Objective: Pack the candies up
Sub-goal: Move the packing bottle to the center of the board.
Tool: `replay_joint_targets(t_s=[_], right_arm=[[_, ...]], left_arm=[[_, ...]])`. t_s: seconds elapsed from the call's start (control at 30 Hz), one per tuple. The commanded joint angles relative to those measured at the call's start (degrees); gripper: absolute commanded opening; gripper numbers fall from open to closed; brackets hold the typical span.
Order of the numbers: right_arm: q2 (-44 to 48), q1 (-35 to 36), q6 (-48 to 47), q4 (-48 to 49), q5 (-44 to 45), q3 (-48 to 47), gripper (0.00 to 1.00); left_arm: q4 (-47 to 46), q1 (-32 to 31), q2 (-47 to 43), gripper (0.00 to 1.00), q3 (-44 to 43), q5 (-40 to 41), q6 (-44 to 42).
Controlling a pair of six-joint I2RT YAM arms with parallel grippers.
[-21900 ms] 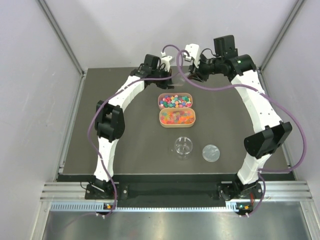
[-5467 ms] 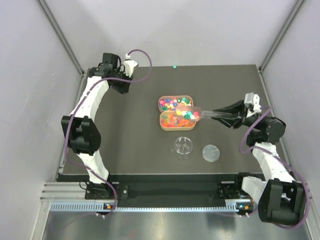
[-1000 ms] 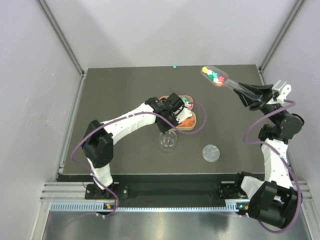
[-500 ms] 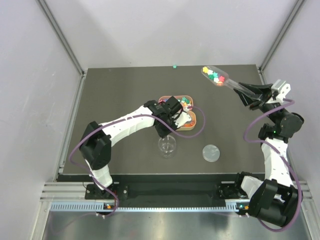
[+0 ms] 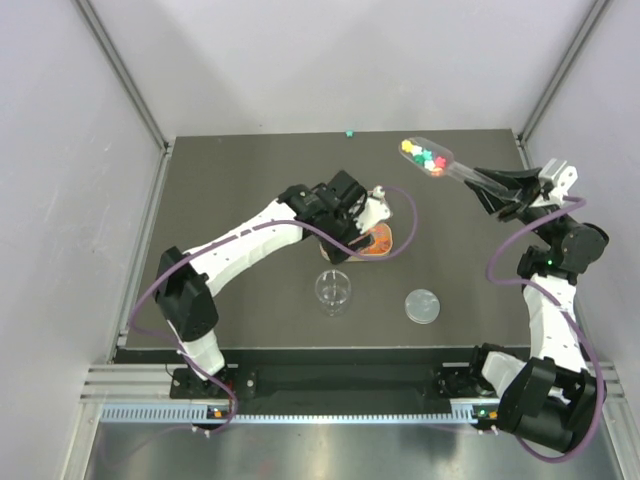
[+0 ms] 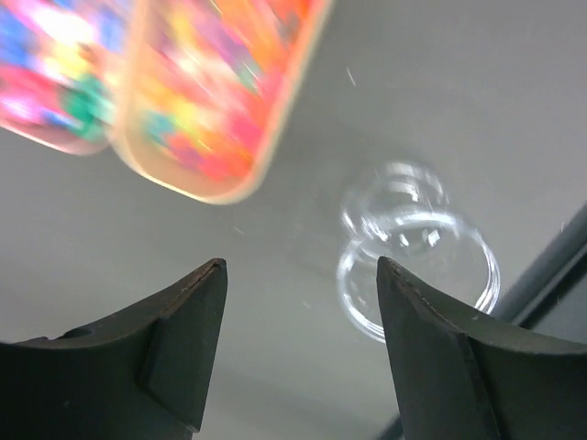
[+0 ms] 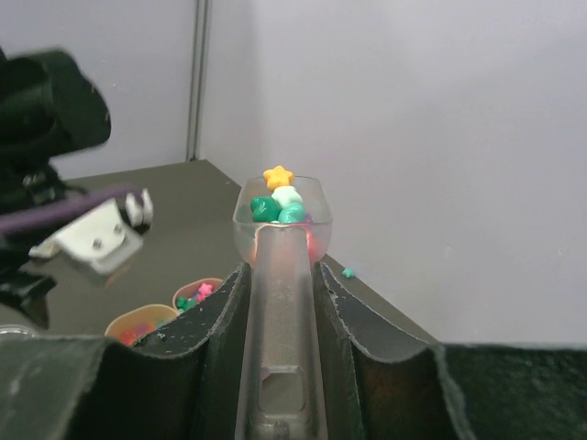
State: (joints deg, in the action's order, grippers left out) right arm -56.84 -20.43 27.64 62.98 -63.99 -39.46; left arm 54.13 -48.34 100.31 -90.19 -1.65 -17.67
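Hanging near the table's (image 5: 230,170) far right corner, the right gripper (image 5: 482,181) clenches a clear scoop (image 5: 455,170); its long axis runs leftward, roughly level, with the candies (image 5: 423,156) in the leading bowl. The left gripper (image 6: 301,270) gapes, holding nothing, above the trays (image 5: 378,242); bare tabletop surrounds the jar (image 5: 333,290), with the lid (image 5: 422,305) near its right.
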Motion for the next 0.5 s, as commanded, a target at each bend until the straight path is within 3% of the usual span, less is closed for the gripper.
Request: replay_joint_targets(t_s=[0.0, 0.07, 0.17, 0.37, 0.47], right_arm=[[1.38, -0.67, -0.65, 0.92, -2.71, -0.09, 0.00], [1.55, -0.67, -0.92, 0.65, -5.52, 0.70, 0.00], [2.52, -0.06, -0.74, -0.05, -9.03, 2.36, 0.00], [6.91, 1.79, -3.82, -5.24, -14.75, 7.99, 0.00], [8.14, 3.11, -4.17, -5.50, -16.08, 10.45, 0.00]], left_arm=[[-3.68, 2.71, -3.90, 0.72, -9.37, -0.45, -3.51], [-4.20, 3.95, -3.90, 0.71, -12.88, -1.69, -4.04], [-7.97, 6.84, -4.25, 0.71, -13.61, 2.95, -4.83], [-14.40, 27.64, -3.63, 0.68, -13.70, 3.50, 3.25], [-15.10, 33.90, -3.72, 0.67, -12.12, 2.09, 4.48]])
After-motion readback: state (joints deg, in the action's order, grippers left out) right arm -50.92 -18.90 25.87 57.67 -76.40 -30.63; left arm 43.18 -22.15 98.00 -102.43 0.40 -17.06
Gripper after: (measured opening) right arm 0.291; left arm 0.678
